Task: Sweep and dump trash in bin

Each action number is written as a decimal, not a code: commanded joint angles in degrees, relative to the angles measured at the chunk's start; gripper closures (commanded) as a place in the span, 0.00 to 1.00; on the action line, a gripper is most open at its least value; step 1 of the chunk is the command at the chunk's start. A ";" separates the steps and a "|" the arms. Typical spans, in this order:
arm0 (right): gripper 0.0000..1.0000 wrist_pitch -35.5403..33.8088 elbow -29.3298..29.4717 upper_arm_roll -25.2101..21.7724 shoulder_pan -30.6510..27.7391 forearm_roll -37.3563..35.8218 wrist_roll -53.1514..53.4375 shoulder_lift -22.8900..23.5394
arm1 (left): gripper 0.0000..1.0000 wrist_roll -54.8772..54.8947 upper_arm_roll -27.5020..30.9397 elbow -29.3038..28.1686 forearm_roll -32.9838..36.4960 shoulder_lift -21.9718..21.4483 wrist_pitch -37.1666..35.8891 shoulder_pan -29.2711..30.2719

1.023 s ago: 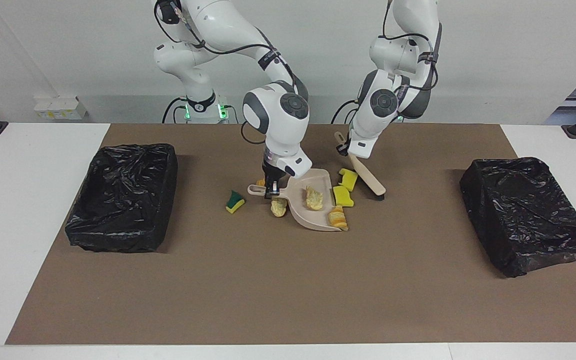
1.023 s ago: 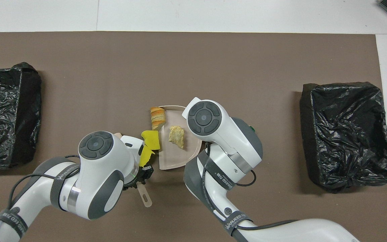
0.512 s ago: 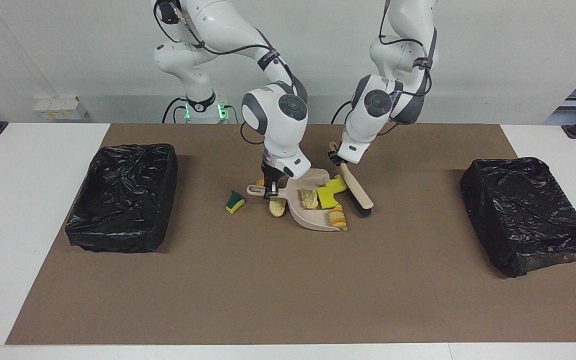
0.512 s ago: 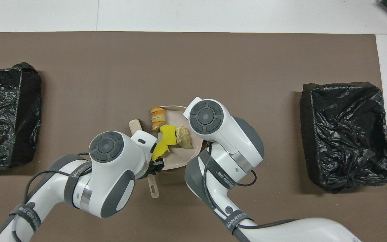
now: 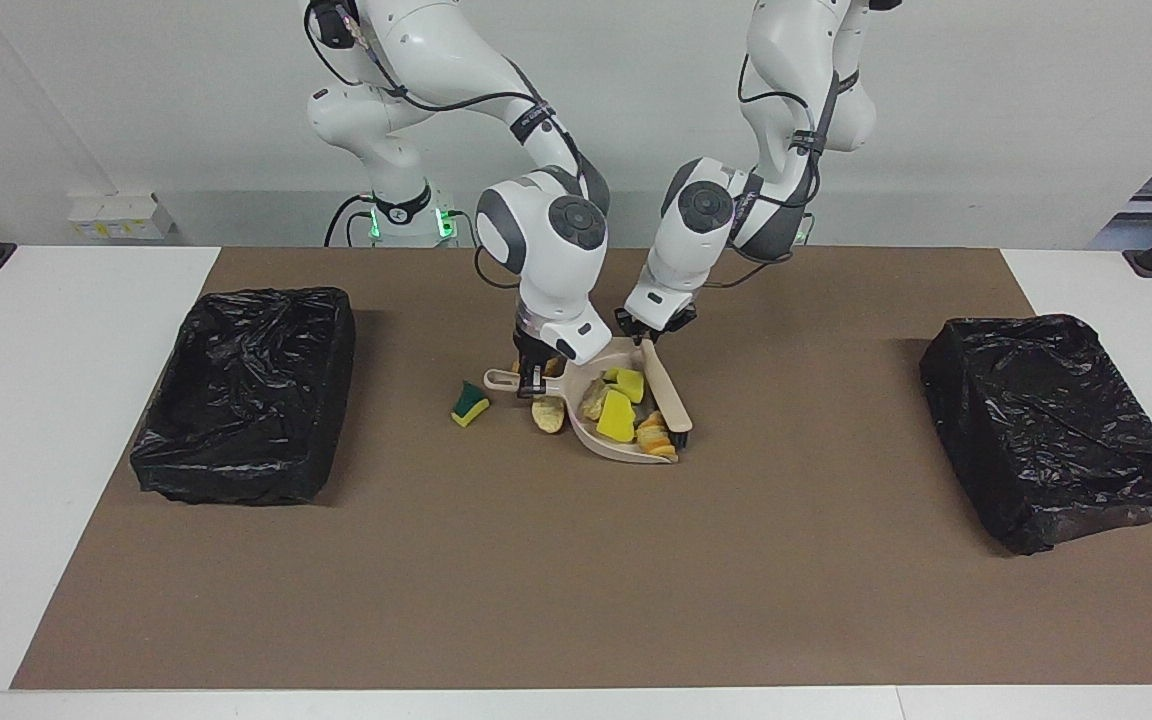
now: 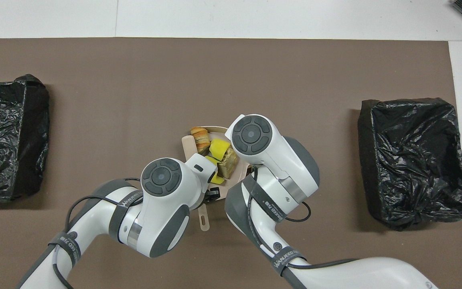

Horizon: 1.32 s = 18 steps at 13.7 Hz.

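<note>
The left gripper (image 5: 648, 335), shut tight on the brush (image 5: 666, 398), should push slowly so the trash (image 5: 618, 412) stays in the dustpan (image 5: 601, 440), which the right gripper (image 5: 534, 378) seems to pinch by its handle, holding it tilted with the handle off the mat.

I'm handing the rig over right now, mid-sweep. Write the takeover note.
Right gripper: shut on the dustpan handle, pan tilted with the handle off the mat.
Left gripper: shut on the brush, whose head lies at the pan's mouth.
Done: yellow sponge bits and bread-like lumps are in the pan.
Left: a green-faced sponge bit and a bread lump lie on the mat beside the pan handle, toward the right arm's end. Sweep those in, then dump into a black-lined bin; another bin is at the left arm's end.
</note>
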 commanded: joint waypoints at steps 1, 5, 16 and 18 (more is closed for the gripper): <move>1.00 -1.26 -1.59 0.28 -1.47 0.98 -2.90 -1.64 | 1.00 0.81 0.71 1.97 -0.87 0.65 -1.76 -2.69; 1.00 -1.87 -1.51 0.28 -2.71 1.16 -5.01 -2.78 | 1.00 0.64 0.71 4.42 -0.61 -1.91 -11.85 -2.08; 1.00 -1.09 0.16 0.28 -8.06 4.49 -8.78 -5.68 | 1.00 -5.08 0.71 -5.38 4.66 -13.05 -21.29 -4.52; 1.00 -1.87 2.00 0.28 -10.87 7.04 -14.21 -6.12 | 1.00 -5.60 0.63 -9.87 4.58 -15.96 -16.73 -6.81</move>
